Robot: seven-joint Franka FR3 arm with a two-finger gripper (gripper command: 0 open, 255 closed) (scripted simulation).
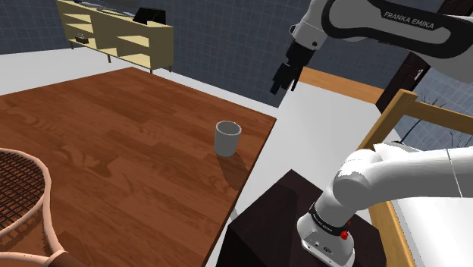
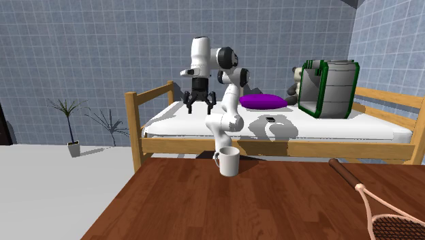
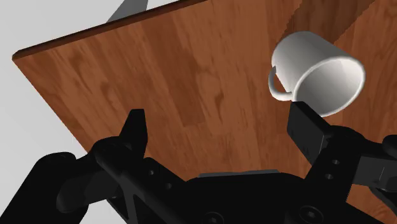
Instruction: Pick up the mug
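Fingers spread wide and empty, the gripper (image 1: 282,83) is hovering upper right in the shoulder view, well above the white mug (image 1: 227,138) standing upright mid-frame near the wooden table (image 1: 114,152) edge; approach, grasp and lift are remaining.

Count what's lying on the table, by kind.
Mug: 1
Racket: 1
Total: 2
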